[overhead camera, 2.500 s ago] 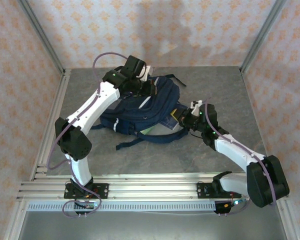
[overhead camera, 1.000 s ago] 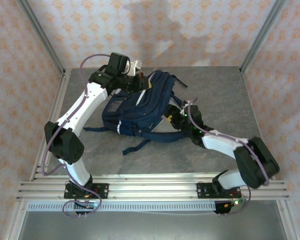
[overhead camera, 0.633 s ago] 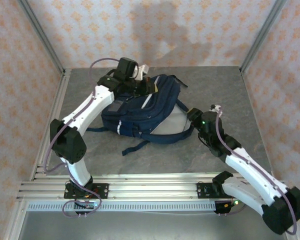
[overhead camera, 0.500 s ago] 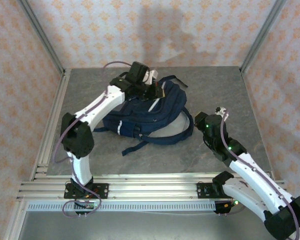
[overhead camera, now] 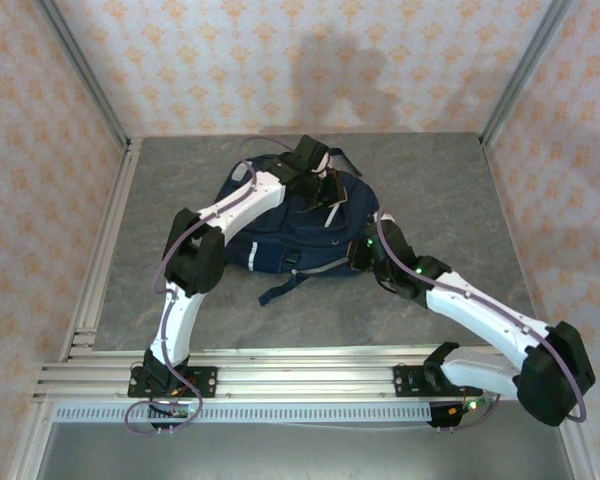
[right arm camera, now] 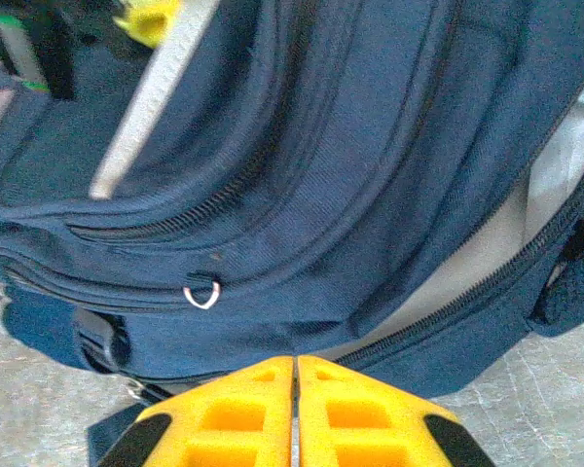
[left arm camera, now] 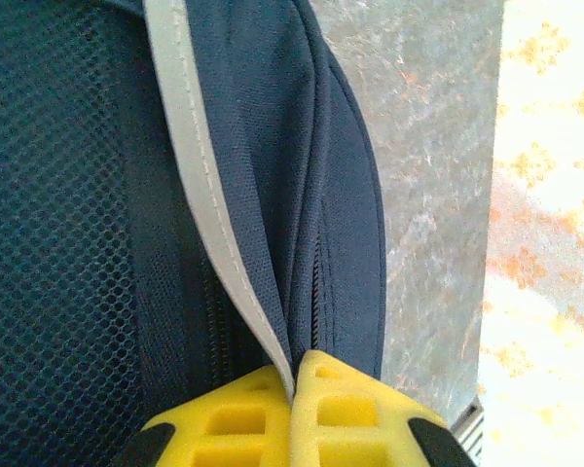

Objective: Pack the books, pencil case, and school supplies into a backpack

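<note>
My left gripper [left arm camera: 294, 375] is clenched: its two yellow fingers [left arm camera: 234, 418] are pressed together on a fold of the backpack [left arm camera: 341, 195], and the pale grey stripe [left arm camera: 190, 146] of the fabric runs down directly between them. Beside this stripe I see a dark mesh panel [left arm camera: 68, 214] on one side and a closed zipper [left arm camera: 316, 292] on the other. From above, this gripper [overhead camera: 325, 195] sits on the far upper part of the backpack [overhead camera: 280, 240]. My right gripper [right arm camera: 294, 365] is also closed, finger against finger, with its tips at the lower edge of the backpack [right arm camera: 350, 146]. I cannot tell if some fabric is caught between them. Just above these tips there is a small metal ring [right arm camera: 201, 292], and to the right a zipper opening shows a pale lining [right arm camera: 506, 233]. The backpack lies in the middle of the grey table [overhead camera: 430, 180], between my two arms, and one dark strap [overhead camera: 280, 292] trails toward the near edge.
</note>
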{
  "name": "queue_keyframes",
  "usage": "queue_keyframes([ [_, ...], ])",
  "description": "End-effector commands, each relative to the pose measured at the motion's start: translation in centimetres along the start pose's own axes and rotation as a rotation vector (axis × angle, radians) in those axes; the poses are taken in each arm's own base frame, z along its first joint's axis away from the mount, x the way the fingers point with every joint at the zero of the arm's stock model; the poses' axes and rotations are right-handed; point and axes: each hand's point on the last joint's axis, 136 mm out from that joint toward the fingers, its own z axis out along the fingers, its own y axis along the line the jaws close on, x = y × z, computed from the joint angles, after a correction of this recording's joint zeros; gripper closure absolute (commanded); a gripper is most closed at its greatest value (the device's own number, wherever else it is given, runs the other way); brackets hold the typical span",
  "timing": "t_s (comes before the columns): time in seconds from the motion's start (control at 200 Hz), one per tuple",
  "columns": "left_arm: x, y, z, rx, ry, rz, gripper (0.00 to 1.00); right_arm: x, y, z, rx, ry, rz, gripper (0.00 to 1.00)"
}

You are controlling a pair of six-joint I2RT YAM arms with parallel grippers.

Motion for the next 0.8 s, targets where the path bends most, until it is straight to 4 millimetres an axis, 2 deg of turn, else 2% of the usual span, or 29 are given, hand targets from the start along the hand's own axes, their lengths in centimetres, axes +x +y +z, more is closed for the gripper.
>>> queue_keyframes([
  [0.0, -4.1, 1.2, -1.9, -0.037, -0.231, -0.102, 1.00, 0.1, -0.5, 0.9, 0.051, 0.051, -0.035, 0.91],
  [0.08, -5.6, 2.5, -2.1, -0.024, -0.307, -0.187, 1.00, -0.7, -1.0, 1.9, 0.092, 0.062, -0.056, 0.93],
  [0.155, -6.9, 3.5, -1.6, 0.002, -0.345, -0.267, 1.00, -1.0, 0.5, 2.6, 0.018, 0.073, -0.085, 0.90],
  [0.28, -9.0, 3.9, -0.6, 0.051, -0.376, -0.358, 1.00, 0.6, 4.1, 4.0, -0.158, 0.145, -0.173, 0.72],
  [0.405, -10.9, 3.9, -0.1, 0.082, -0.428, -0.417, 1.00, 2.6, 4.5, 5.9, -0.185, 0.159, -0.280, 0.53],
  [0.5, -11.9, 4.1, 0.4, 0.106, -0.453, -0.468, 1.00, 3.2, 3.9, 7.2, -0.189, 0.101, -0.349, 0.52],
  [0.58, -12.2, 4.2, 1.0, 0.121, -0.437, -0.489, 1.00, 3.6, 4.1, 7.7, -0.234, 0.039, -0.417, 0.52],
  [0.791, -11.9, 4.8, 1.8, 0.142, -0.397, -0.501, 1.00, 3.9, 4.4, 9.4, -0.315, -0.096, -0.477, 0.52],
])
